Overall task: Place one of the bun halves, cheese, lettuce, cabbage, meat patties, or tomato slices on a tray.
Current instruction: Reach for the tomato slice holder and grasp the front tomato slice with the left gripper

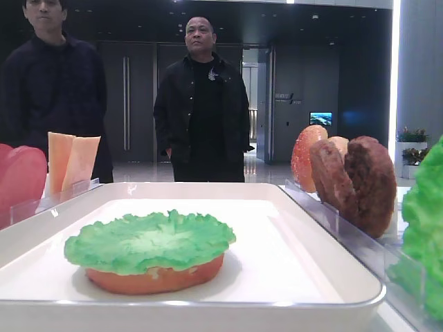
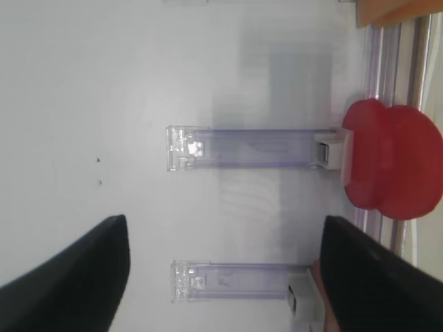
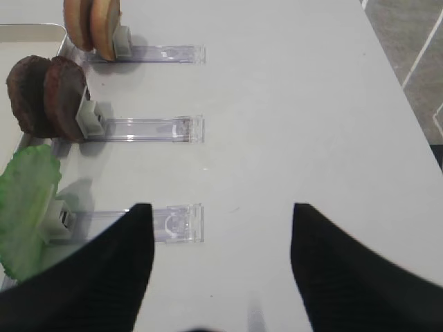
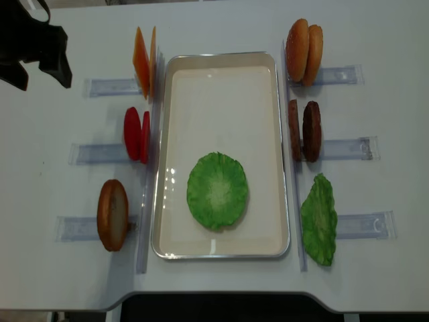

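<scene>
The tray [image 4: 221, 70] lies in the middle of the white table [image 4: 375, 40], and on it a green lettuce [image 4: 217, 190] leaf sits flat on top of one bun half [image 1: 156, 277], whose orange edge shows under the leaf in the low front view. The left gripper [image 2: 225, 266] hangs over the table on the outer side of the tray, with its two dark fingers [image 2: 76, 277] standing wide apart and nothing between them. Beyond its fingertips two clear plastic holders [image 2: 246, 146] lie on the table, and at the far end of the upper one the red tomato slices [image 2: 391, 159] stand on edge, just beside the tray rim. The orange cheese [image 2: 394, 10] shows only as a corner further along the same side. In the top view the left arm [image 4: 33, 43] is a dark shape in the upper left corner, well apart from the tray. The right gripper [image 3: 221, 228] also hangs over bare table with its fingers spread open and empty. Ahead of it and to its left a second lettuce leaf [image 3: 28, 207] leans in the nearest holder, the brown meat patties [image 3: 48, 97] stand in the next one, and two more bun halves [image 3: 93, 24] stand in the farthest, all close to the tray edge. Another bun half [image 4: 112, 215] stands on the left side of the tray. Two people in dark clothes [image 1: 204, 104] stand behind the table.
</scene>
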